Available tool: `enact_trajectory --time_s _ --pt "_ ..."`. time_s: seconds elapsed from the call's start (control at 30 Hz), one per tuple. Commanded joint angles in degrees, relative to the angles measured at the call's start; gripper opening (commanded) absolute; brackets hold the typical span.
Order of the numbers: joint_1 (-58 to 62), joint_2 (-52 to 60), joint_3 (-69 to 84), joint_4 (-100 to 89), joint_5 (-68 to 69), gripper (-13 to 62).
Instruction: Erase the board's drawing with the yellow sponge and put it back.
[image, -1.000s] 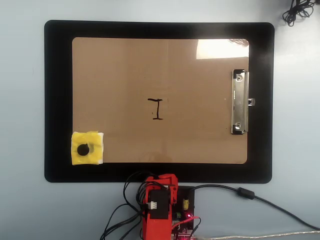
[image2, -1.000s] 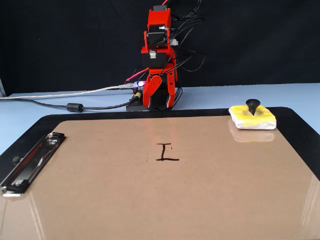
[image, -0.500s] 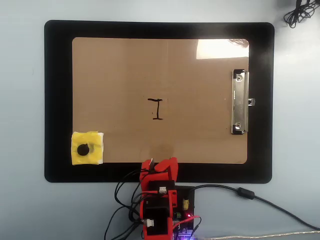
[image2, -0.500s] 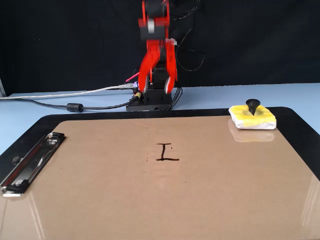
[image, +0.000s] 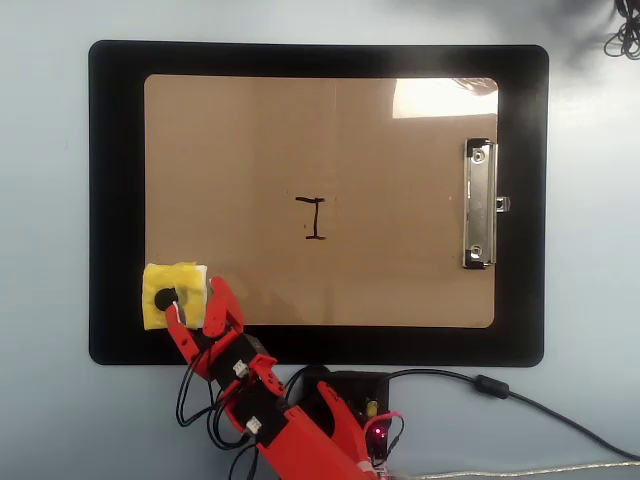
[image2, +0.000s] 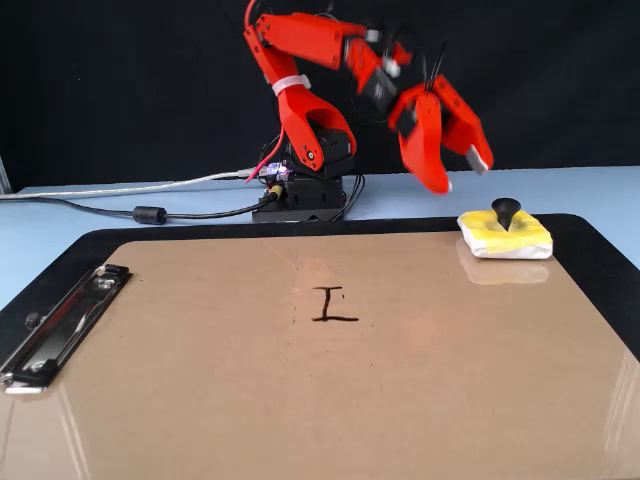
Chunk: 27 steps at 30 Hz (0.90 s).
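Board: the board is a brown clipboard lying flat on a black mat; its silver clip sits at the right edge in the overhead view and at the lower left in the fixed view.
Drawing: the drawing, a small black "I", is near the middle of the board, intact and well apart from everything else.
Yellow sponge: the yellow sponge lies flat at the board's lower-left corner in the overhead view, almost wholly on the board; in the fixed view it is at the far right, its black knob pointing up.
Gripper: the gripper hangs in the air just left of and above the sponge in the fixed view, its 2 red jaws spread apart and nothing between them; no contact with the sponge shows.
Arm: the red arm reaches from its base behind the mat's far edge.
Table: the table is pale blue, with cables running off the base.
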Motion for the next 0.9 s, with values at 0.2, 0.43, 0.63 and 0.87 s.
enact_trajectory --time_s 0.2,0.43,0.63,0.87 --pt "-5.19 -10.81 1.23 -25.05 0.62 33.7" --pt "-7.56 -16.7 0.62 -25.22 2.64 33.7" --pt "-8.61 -21.09 0.44 -28.39 3.52 33.7" --pt "-8.79 -23.82 0.35 -30.41 4.75 29.6"
